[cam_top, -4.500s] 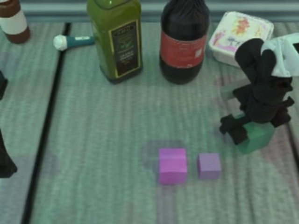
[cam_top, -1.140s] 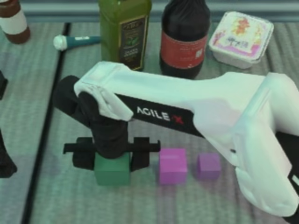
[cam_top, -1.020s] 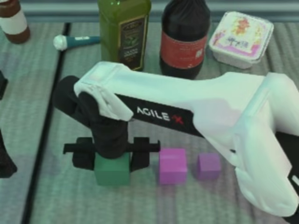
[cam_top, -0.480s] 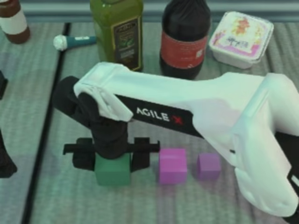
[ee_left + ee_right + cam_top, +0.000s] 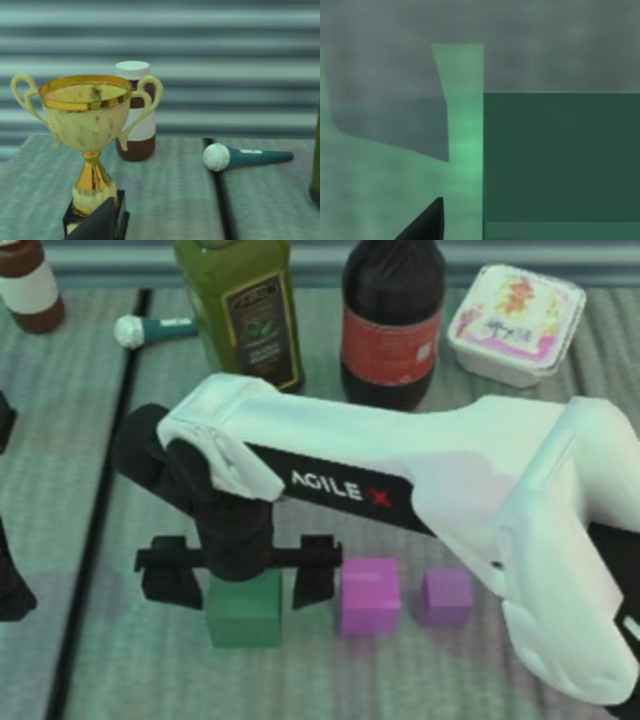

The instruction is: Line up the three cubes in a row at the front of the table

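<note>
In the top view, the right end effector [image 5: 240, 575] hung over the green cube [image 5: 243, 610] with its fingers spread clear of the cube's sides; half a second earlier they had pressed against it. So the cube had just been released on the table [image 5: 420, 670], just left of the pink cube [image 5: 370, 595], with the lavender cube [image 5: 446, 596] beyond. All three stood in a row near the front, so the placing looked finished, and only the withdrawal remained. The left arm sat parked at the left edge.

The left wrist view showed a trophy [image 5: 87, 130], a jar [image 5: 135, 112] and a microphone [image 5: 240, 156], no cubes.

The right wrist view showed the green cube's face close up.
</note>
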### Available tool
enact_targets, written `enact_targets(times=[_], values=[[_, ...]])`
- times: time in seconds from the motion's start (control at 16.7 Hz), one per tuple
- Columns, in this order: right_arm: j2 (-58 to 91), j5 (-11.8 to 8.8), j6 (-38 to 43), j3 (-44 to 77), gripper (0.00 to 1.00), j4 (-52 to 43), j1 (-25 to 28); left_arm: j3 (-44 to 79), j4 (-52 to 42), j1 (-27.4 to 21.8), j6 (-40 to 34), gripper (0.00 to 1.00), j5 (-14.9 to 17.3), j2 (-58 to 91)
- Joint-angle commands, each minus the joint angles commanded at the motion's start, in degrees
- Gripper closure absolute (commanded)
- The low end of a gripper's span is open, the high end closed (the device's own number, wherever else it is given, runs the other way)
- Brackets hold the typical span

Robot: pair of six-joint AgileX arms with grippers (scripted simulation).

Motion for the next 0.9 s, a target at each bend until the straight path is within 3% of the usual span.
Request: enact_targets(times=[0.36, 0.9], values=[[0.0, 0.0, 0.0, 1.0, 0.0, -1.0, -0.1, 0.0, 0.0, 0.0, 0.0, 0.0, 0.0, 0.0], [-0.7, 0.0, 0.0, 14.7, 0.0, -15.4, 0.4, 0.0, 0.0, 0.0, 0.0, 0.0, 0.0, 0.0]])
